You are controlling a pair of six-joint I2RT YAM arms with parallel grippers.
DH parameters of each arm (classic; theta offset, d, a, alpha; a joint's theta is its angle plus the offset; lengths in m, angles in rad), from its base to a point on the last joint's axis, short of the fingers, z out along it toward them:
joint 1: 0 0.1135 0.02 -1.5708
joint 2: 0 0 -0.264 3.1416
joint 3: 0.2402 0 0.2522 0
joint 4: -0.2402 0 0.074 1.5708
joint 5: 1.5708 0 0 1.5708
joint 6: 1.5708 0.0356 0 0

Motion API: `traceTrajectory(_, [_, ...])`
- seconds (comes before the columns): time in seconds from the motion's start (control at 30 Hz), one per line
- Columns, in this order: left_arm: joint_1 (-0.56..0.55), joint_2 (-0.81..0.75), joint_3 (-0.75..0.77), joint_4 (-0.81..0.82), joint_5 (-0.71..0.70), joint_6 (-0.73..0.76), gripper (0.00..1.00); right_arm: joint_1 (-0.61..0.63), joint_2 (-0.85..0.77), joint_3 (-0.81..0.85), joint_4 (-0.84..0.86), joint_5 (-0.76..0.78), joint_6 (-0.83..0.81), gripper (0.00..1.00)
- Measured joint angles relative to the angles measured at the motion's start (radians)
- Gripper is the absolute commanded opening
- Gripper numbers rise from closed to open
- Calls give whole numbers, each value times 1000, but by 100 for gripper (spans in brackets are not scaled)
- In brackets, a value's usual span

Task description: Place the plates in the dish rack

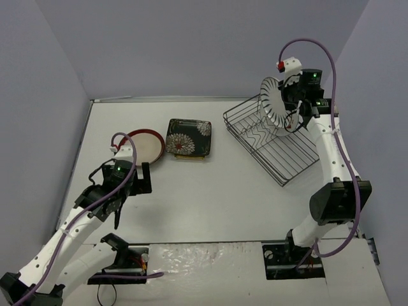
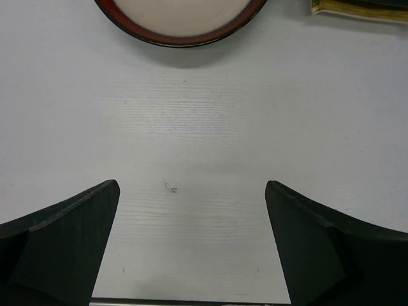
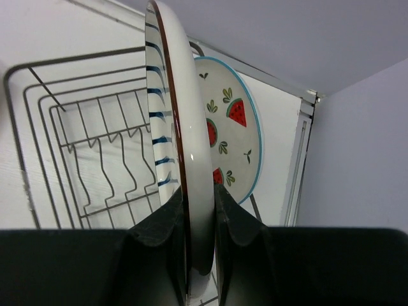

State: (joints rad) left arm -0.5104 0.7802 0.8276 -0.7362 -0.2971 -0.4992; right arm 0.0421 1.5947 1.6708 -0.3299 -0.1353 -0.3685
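Note:
My right gripper point(image 1: 292, 109) is shut on the edge of the white plate with dark radial stripes point(image 1: 274, 102), holding it on edge above the far end of the dark wire dish rack point(image 1: 284, 156). In the right wrist view the fingers point(image 3: 167, 220) clamp the striped plate point(image 3: 172, 115). The watermelon plate point(image 3: 234, 131) stands upright in the rack point(image 3: 83, 159) just behind it. My left gripper point(image 1: 127, 182) is open and empty over bare table, just short of the red-rimmed cream plate point(image 1: 145, 145) point(image 2: 182, 16). The black floral square plate point(image 1: 189, 137) lies on the yellow square plate point(image 2: 357, 9). No orange plate shows.
The rack sits diagonally at the back right, close to the right wall. Its zigzag dividers point(image 3: 115, 166) in front of the striped plate hold nothing. The white table point(image 2: 204, 127) lies between the left gripper's fingers.

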Motion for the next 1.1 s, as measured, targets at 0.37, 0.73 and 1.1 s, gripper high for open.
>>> traceTrajectory(0.37, [11, 70, -52, 86, 0, 75, 97, -88, 164, 32, 31, -86, -144, 0])
traceTrajectory(0.73, [53, 110, -52, 111, 44, 88, 97, -89, 169, 33, 38, -89, -180, 0])
traceTrajectory(1.1, [95, 105, -52, 122, 71, 94, 97, -94, 188, -6, 65, -113, -184, 0])
